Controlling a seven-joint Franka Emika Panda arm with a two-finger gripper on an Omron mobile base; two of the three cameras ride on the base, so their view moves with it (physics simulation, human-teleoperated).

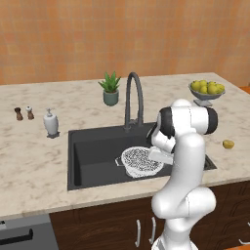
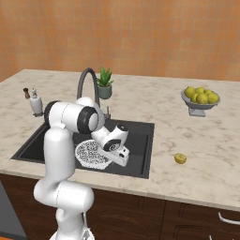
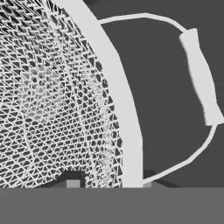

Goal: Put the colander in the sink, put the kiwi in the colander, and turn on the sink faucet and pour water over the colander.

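On the far left of the beige marble desk (image 1: 34,161) stand two small brown shakers (image 1: 24,113) and a white soap dispenser bottle (image 1: 51,122), then comes the large dark grey rectangular sink (image 1: 93,151) with the tall dark gooseneck sink faucet (image 1: 133,97) arched over its back edge and a small green potted plant (image 1: 111,89) behind it. The wide white mesh colander (image 1: 139,161) sits low in the basin toward its right half, and the arm's dark-tipped end effector (image 3: 108,183) is right at its rim; in the hand view the two tips stand on either side of the thin white rim, so it looks clamped on the colander's edge, beside one wire side handle (image 3: 199,78). The colander seems about placed, so I would judge the sound move to be letting go only once it rests flat on the sink floor, under the spout, then lifting straight up to avoid tipping it. Further right, the small yellowish-brown kiwi (image 1: 228,144) lies alone on the desk, well apart from the sink, with a grey bowl of yellow fruit (image 1: 207,90) behind it; the faucet's arch is the main thing to steer around.
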